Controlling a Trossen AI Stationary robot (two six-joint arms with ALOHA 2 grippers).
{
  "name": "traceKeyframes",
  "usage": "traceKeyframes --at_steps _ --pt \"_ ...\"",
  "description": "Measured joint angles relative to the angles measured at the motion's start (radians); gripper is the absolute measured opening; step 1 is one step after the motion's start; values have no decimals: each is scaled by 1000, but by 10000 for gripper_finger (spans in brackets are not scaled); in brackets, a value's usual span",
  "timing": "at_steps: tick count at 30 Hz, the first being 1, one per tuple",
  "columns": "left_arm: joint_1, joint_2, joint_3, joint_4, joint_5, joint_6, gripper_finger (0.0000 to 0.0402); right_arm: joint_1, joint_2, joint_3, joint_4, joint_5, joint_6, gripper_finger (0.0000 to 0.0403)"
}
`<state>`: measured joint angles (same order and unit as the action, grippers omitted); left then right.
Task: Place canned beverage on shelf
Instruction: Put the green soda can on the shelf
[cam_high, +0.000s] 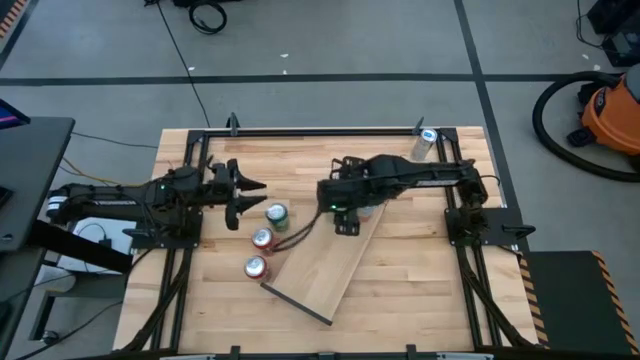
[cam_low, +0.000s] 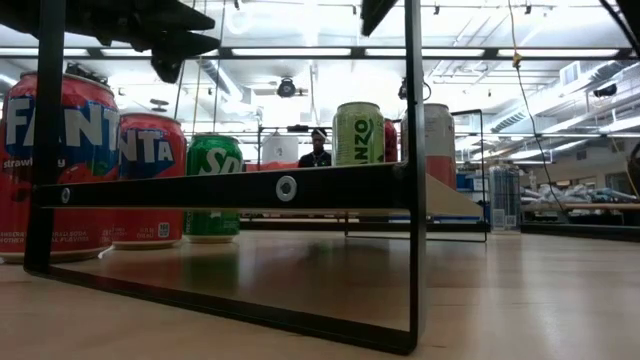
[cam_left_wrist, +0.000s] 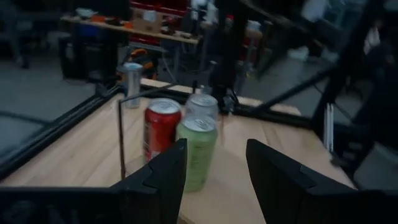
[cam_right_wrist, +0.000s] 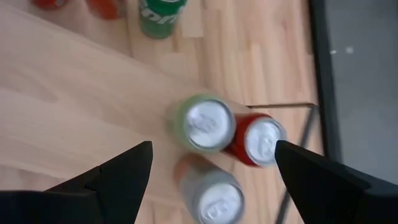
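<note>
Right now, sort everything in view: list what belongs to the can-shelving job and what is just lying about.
Job: shelf; green can and two red cans on the table; three cans on the shelf; right gripper, open above them.
Lying about: orange vacuum; coiled cable.

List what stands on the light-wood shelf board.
On the light-wood shelf board, near its wire end, upright: a pale green can, a red can, a whitish can. From above, the right gripper covers them.
</note>
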<state>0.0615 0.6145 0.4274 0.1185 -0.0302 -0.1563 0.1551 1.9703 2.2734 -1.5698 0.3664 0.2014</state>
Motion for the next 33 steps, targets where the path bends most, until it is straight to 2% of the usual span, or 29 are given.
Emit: traceKeyframes --at_steps 8,12,16,20,24,28,33 --pt "-69 120 0 128 1 212 176 87 -229 -320 135 97 94 349" --pt "-67 181 0 156 -55 263 176 133 -360 -543 249 114 165 349" --pt "-21 222 0 169 -62 305 176 175 -477 -758 382 112 208 349" --pt "10 237 1 113 -22 318 185 203 -564 -914 468 113 266 349" --pt "32 236 1 30 -13 328 219 218 -629 -1029 551 134 302 349" --pt "82 236 1 -60 80 314 253 217 -673 -1117 676 139 293 349" --pt "155 236 0 -63 212 298 260 195 -693 -1183 765 141 249 349"
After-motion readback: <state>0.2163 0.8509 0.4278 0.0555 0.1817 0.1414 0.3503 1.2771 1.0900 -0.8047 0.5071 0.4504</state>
